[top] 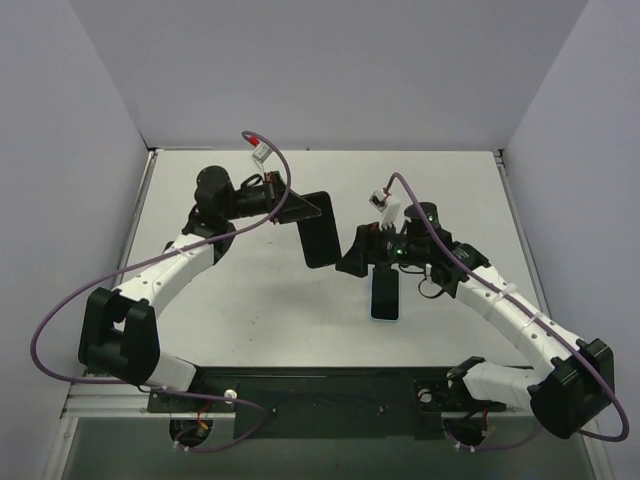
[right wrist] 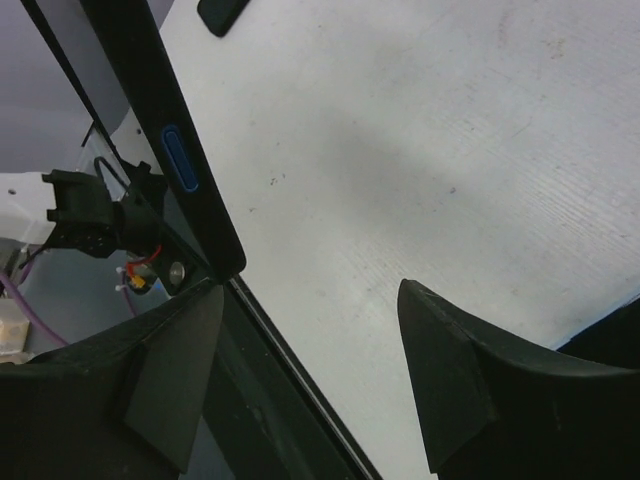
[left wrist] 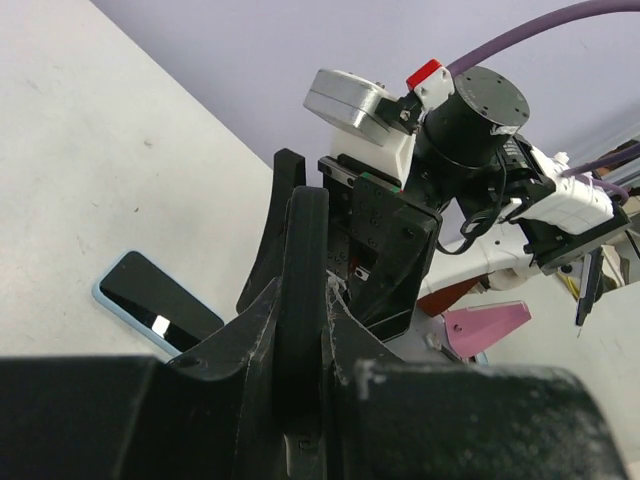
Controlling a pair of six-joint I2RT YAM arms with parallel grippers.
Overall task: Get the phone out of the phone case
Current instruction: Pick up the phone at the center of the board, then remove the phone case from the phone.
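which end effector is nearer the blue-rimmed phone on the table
Right: right end effector sits at the blue-rimmed black phone's far end; left end effector is off to its left.

No text, label, brand or number is legible on anything in these views.

The white-shelled, black-jointed left arm (top: 168, 265) and its matching right arm (top: 510, 310) sit on a black mounting rail (top: 330, 400) at the desk's near edge. A purple cable (top: 40, 338) loops along each (a red-tabbed white plug (top: 256, 148) tops the left). The right gripper (right wrist: 310, 290) has matte black wedge fingers (right wrist: 450, 380).
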